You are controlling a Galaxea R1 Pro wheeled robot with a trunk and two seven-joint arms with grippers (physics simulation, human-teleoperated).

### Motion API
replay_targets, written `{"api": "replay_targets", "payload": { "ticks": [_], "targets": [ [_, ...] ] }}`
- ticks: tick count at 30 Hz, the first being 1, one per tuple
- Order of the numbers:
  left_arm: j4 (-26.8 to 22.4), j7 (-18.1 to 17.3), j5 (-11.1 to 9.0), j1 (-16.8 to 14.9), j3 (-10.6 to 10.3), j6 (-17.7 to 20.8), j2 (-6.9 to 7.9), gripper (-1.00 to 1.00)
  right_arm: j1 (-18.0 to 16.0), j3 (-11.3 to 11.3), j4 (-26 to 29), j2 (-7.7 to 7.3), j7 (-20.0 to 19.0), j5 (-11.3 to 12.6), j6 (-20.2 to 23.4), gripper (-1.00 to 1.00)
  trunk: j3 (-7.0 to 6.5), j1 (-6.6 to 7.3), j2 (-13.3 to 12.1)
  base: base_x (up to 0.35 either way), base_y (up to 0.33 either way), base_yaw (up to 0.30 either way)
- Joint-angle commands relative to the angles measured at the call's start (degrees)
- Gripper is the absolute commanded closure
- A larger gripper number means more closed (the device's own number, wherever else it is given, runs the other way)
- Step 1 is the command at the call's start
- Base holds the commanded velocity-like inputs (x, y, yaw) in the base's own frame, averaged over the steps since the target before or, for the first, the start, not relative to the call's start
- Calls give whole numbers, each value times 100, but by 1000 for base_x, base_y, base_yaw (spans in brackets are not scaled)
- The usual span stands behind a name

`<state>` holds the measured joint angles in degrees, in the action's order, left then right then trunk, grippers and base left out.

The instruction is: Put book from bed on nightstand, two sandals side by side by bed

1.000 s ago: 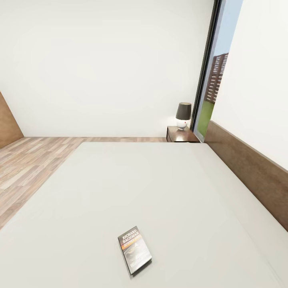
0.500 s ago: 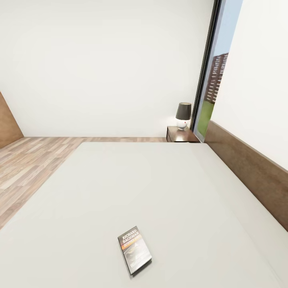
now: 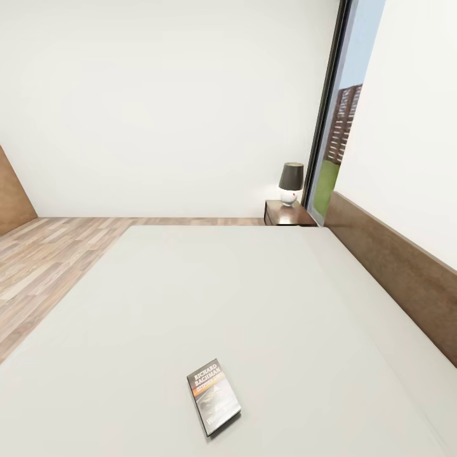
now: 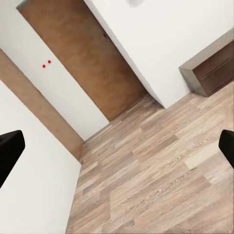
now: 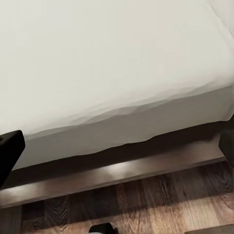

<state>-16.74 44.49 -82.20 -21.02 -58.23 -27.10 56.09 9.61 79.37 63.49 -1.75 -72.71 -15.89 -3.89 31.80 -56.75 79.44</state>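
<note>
Book lying flat on the bed, near its close edge.
The bed (image 3: 190,298) has a pale grey mattress and brown headboard (image 3: 406,273); the dark nightstand (image 3: 287,214) with a lamp (image 3: 291,183) stands beyond. The book (image 3: 213,395) is thin and dark, with white lettering and an orange band. Left fingers (image 4: 9,153) and right fingers (image 5: 9,151) are spread wide, holding nothing.

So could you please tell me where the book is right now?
In the head view the book lies flat on the bed, near its close edge, far from the nightstand.

head high over bed (image 3: 190,298); right wrist beside it
</note>
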Motion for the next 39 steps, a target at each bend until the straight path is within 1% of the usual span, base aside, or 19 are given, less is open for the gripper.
{"api": "replay_targets", "payload": {
  "ticks": [1, 5, 9, 10, 11, 13, 16, 18, 19, 21, 23, 25, 27, 28, 30, 33, 34, 39],
  "targets": [
    [-19, 36, 29, -158, -48, 77, -27, -100, -3, 8, 6, 0, -15, -37, -41, -100, 5, 0, 3, 0, 0, 0],
    [-82, -38, 242, -720, -50, 530, -120, -100, -3, 8, 3, -1, -15, -37, -41, -100, 5, 0, 3, 0, 0, 0],
    [-394, -125, 486, -1220, -49, 963, -164, -100, -3, 4, -16, -1, -15, -41, -41, -100, 5, 0, 3, 0, 0, 0],
    [-506, -137, 547, -1334, -49, 1108, -169, -100, -3, 3, -28, -1, -15, -42, -41, -100, 5, 0, 3, 0, 0, 0],
    [-506, -137, 547, -1334, -49, 1108, -169, -100, -3, 3, -28, -1, -15, -42, -41, -100, 5, 0, 3, 0, 0, 0],
    [-776, -155, 642, -1563, -48, 1438, -177, -100, -3, 1, -49, -2, -15, -43, -45, -100, 5, 0, 3, 0, 0, 0],
    [-1247, -165, 724, -1925, -44, 1959, -186, -100, -3, 0, -92, -11, -12, -45, -56, -100, 5, 0, 3, 0, 0, 0],
    [-1572, -176, 755, -2180, -42, 2298, -191, -100, -3, 0, -146, -26, -8, -47, -60, -100, 5, 0, 3, 0, 0, 0],
    [-1572, -176, 755, -2180, -42, 2298, -191, -100, -3, 0, -146, -26, -8, -47, -60, -100, 5, 0, 3, 0, 0, 0],
    [-1922, -183, 772, -2441, -38, 2642, -207, -100, -3, -12, -209, -64, 17, -50, -65, -100, 5, 0, 3, 0, 0, 0],
    [-2277, -189, 781, -2681, -27, 2997, -266, -100, -3, -58, -276, -109, 70, -51, -66, -100, 5, 0, 3, 0, 0, 0],
    [-2602, -210, 776, -2861, -19, 3329, -408, -100, -3, -132, -340, -148, 138, -49, -67, -100, 5, 0, 3, 0, 0, 0],
    [-2857, -304, 774, -2979, -13, 3619, -626, -100, -3, -207, -383, -174, 212, -48, -67, -100, 5, 0, 3, 0, 0, 0],
    [-2857, -304, 774, -2979, -13, 3619, -626, -100, -3, -207, -383, -174, 212, -48, -67, -100, 5, 0, 3, 0, 0, 0],
    [-3025, -479, 775, -3055, -8, 3854, -918, -100, -3, -266, -414, -191, 273, -49, -67, -100, 5, 0, 3, 0, 0, 0],
    [-3160, -798, 796, -3114, -4, 4106, -1426, -100, -3, -325, -441, -205, 330, -50, -68, -100, 5, 0, 3, 0, 0, 0],
    [-3160, -798, 796, -3114, -4, 4106, -1426, -100, -3, -325, -441, -205, 330, -50, -68, -100, 5, 0, 3, 0, 0, 0],
    [-3128, -1187, 813, -3153, -4, 4284, -2336, -100, -3, -367, -461, -215, 370, -48, -74, -100, 5, 0, 3, 0, 0, 0]
  ]
}}
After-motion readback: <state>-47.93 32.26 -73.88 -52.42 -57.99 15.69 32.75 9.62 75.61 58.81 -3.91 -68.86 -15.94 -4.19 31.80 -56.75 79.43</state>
